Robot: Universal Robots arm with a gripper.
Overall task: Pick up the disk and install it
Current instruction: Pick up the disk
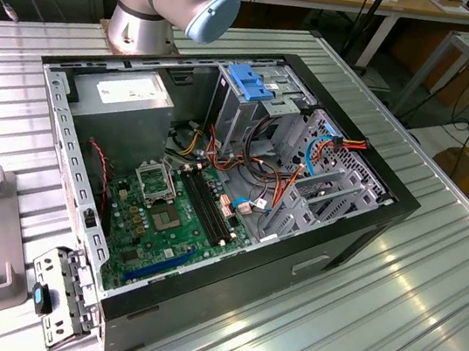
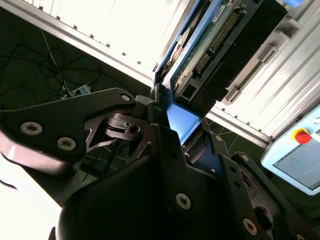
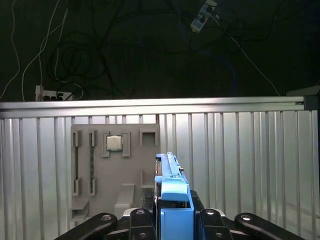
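1. The black claw (image 3: 174, 222) is clenched on the flat silver-metal disk with the blue plastic carrier frame (image 3: 172, 197), a finger pressed to each face in both wrist views
2. The disk is edge-on here; the second wrist view catches its green circuit-board side (image 2: 210, 45) running out from between the fingers
3. It looks lifted clear of the ribbed silver metal counter (image 3: 250, 165), with the grey moulded fixture plate (image 3: 115, 172) and its small square processor chip (image 3: 114, 143) lying beyond
4. So the pick-up reads as done
5. In the exterior view the open black computer case (image 1: 200, 289) sits on the counter, with its grey metal drive cage and blue latch (image 1: 253, 81); by my reading, the whole install is left to do
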